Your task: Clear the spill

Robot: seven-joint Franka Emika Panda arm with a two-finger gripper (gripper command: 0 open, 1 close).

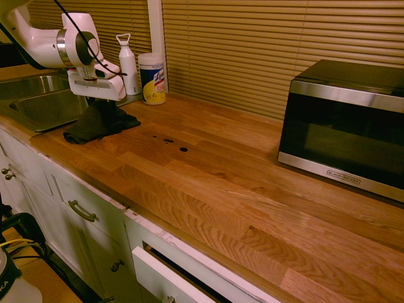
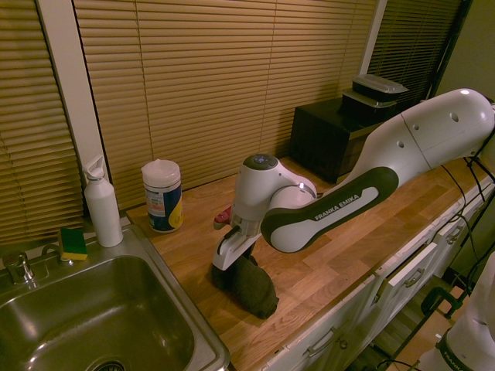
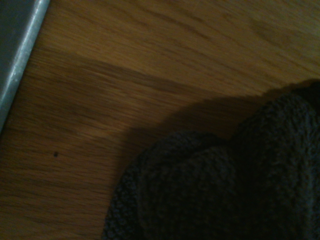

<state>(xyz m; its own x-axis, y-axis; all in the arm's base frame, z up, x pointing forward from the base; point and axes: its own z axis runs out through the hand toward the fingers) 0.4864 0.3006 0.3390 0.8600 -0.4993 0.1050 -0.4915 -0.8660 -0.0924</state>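
- First exterior view: the spill [image 1: 184, 149] sits as dark blots on the tabletop [image 1: 221, 183], between the cloth and the microwave [image 1: 344, 123].
- The cloth [image 1: 100, 122] lies bunched beside the sink [image 1: 47, 101], probably meant as the wiper.
- The claw [image 1: 100, 103] is right down at the cloth, wrist low, likely to grip it; I can't tell how wide it stands, or whether it has hold.
- From across, the arm [image 2: 332, 209] reaches over the tabletop, its hand angled down.

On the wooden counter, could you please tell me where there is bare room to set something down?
Between the dark spots and the microwave, and along the front edge. It's crowded around the cloth, sink and wipes tub.
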